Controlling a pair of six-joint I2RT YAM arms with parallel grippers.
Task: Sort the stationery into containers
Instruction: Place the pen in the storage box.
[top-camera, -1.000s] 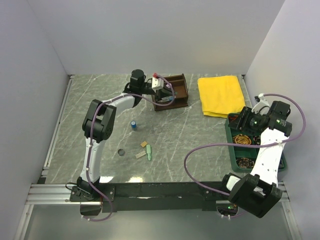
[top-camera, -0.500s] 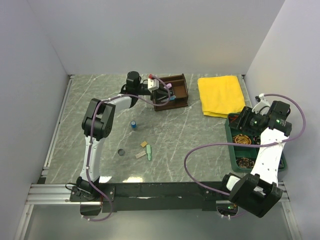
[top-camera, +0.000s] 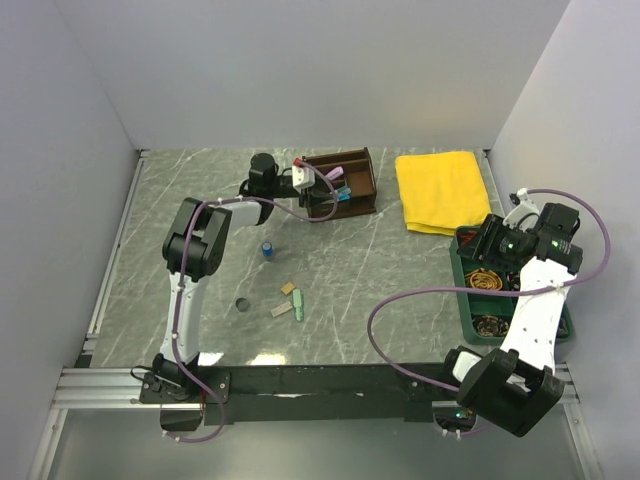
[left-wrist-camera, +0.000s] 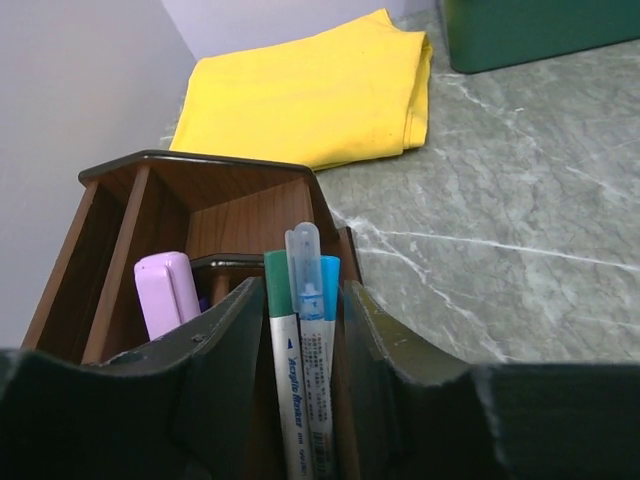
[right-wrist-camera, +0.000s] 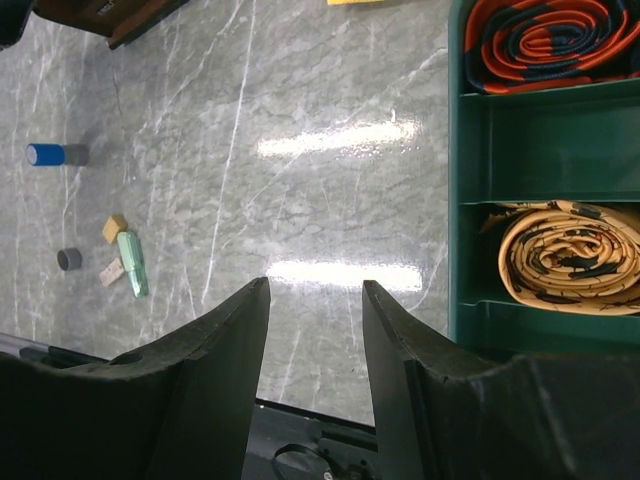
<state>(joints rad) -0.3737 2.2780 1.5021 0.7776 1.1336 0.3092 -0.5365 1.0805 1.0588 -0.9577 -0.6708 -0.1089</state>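
- Left wrist view: the left gripper (left-wrist-camera: 305, 295) is at the wooden organiser (left-wrist-camera: 230, 215). Its jaws are partly apart and closely flank three upright pens (left-wrist-camera: 300, 340) with green, clear and blue caps. Whether the pads press the pens cannot be told.
- A purple marker (left-wrist-camera: 168, 290) stands in the organiser, left of the pens.
- Right wrist view: the right gripper (right-wrist-camera: 315, 340) hangs partly open and empty over the table (right-wrist-camera: 330, 200), just beside the green tray (right-wrist-camera: 520, 150) with its coiled bands (right-wrist-camera: 570, 260).
- Top view: a blue-capped bottle (top-camera: 268, 249), a tan eraser (top-camera: 287, 289) and a green highlighter (top-camera: 298, 306) lie loose on the table, well apart from both containers.
- A yellow cloth (top-camera: 440, 190) lies between the organiser and the tray.
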